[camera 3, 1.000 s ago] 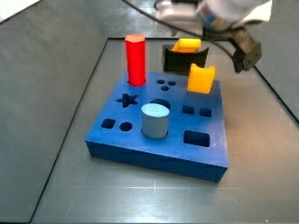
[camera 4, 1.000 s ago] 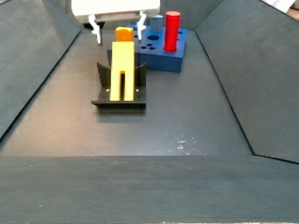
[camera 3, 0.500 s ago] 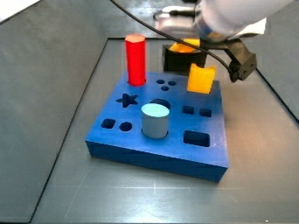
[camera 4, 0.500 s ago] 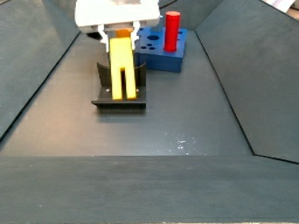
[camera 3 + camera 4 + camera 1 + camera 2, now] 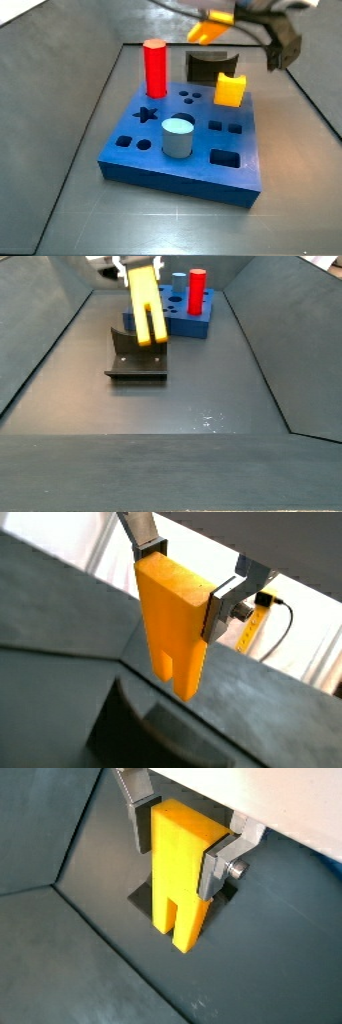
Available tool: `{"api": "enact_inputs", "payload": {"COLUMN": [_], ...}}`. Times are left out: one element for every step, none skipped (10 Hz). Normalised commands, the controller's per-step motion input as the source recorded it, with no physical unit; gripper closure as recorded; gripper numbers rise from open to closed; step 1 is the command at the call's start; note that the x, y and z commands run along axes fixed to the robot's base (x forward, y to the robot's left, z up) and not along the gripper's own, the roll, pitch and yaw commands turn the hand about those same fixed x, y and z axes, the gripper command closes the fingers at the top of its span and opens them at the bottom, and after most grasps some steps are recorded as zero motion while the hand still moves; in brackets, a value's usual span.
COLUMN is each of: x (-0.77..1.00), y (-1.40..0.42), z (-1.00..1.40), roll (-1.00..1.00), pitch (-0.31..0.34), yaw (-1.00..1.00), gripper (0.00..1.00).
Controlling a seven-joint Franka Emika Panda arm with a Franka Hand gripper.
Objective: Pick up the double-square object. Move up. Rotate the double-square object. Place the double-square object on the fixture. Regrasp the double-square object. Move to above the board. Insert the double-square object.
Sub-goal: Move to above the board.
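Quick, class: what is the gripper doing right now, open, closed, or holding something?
Gripper: closed on the double-square object, held in the air above the fixture, prongs pointing down.

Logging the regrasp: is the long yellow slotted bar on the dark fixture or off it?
Off: the long yellow slotted bar hangs clamped in the gripper, above the dark fixture.

Both side views look down at the blue board (image 5: 187, 140): one close, one from farther along the floor (image 5: 201, 406). Both wrist views look along the gripper (image 5: 183, 838) at close range.
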Motion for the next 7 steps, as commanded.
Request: {"api": "enact_inputs", "payload": {"x": [-0.05, -0.05, -0.04, -0.04, -0.03, -0.03, -0.03], "y": [-0.09, -0.08, -0.08, -0.08, -0.07, -0.07, -0.06], "z": [1.0, 1.0, 1.0, 1.0, 1.0, 1.0, 1.0], "roll": [-0.03, -0.02, -0.01, -0.01, -0.01, -0.01, -0.01], "pitch": [0.098, 0.037, -0.031, -0.052, -0.077, -0.083, -0.076], "yaw": [0.32, 0.3, 0.24, 0.21, 0.16, 0.12, 0.06], "gripper": [1.0, 1.0, 1.0, 1.0, 1.0, 1.0, 1.0]}}
